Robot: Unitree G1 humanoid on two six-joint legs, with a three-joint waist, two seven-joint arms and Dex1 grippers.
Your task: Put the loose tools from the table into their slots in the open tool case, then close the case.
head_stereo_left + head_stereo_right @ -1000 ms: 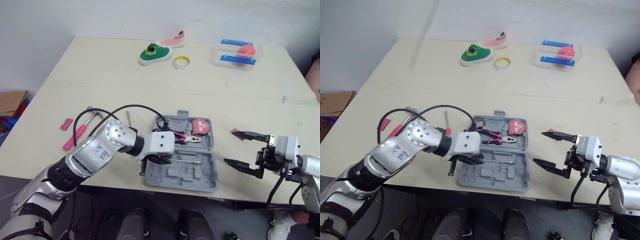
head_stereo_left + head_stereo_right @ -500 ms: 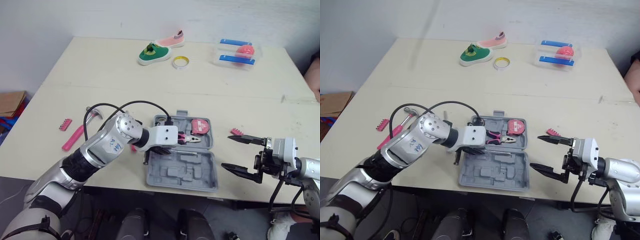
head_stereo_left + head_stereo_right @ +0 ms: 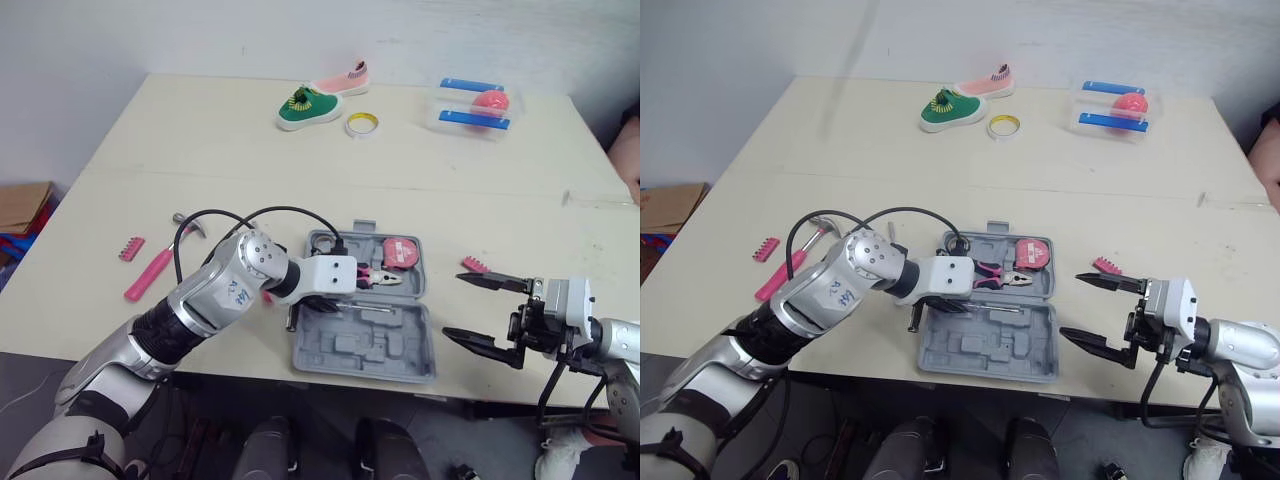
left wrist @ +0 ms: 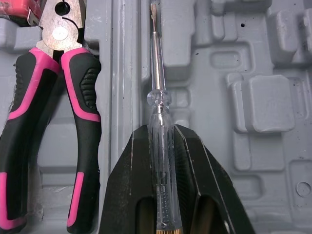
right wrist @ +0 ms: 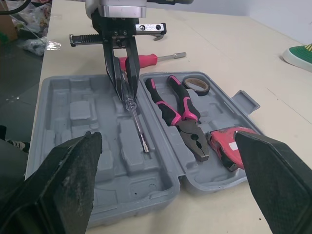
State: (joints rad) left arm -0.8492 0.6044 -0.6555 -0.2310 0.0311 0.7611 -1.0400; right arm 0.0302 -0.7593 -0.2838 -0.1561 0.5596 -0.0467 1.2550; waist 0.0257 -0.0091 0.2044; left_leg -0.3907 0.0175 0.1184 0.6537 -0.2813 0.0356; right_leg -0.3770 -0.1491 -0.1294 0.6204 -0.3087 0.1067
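Observation:
The grey tool case [image 3: 400, 352] lies open near the table's front edge. Pink-handled pliers [image 4: 53, 122], a red tape measure [image 3: 402, 252] and a black tape roll [image 5: 197, 86] sit in its far half. My left gripper [image 4: 161, 134] is shut on the clear handle of a screwdriver [image 4: 155, 53], whose shaft runs along a long groove in the near half. My right gripper [image 3: 490, 310] hangs open to the right of the case. A pink-handled hammer [image 3: 150, 272], a pink bit strip [image 3: 131, 248], a red screwdriver [image 5: 146, 59] and a small pink piece [image 3: 473, 264] lie loose on the table.
At the far side stand a green shoe [image 3: 308, 106], a pink shoe [image 3: 343, 80], a yellow tape ring [image 3: 361, 124] and a clear box with a pink ball [image 3: 475, 108]. The case's near edge is close to the table's front edge [image 3: 240, 352].
My left gripper, still shut on the clear screwdriver, has moved a little further over the case toward its hinge. The right gripper has shifted slightly and stays open.

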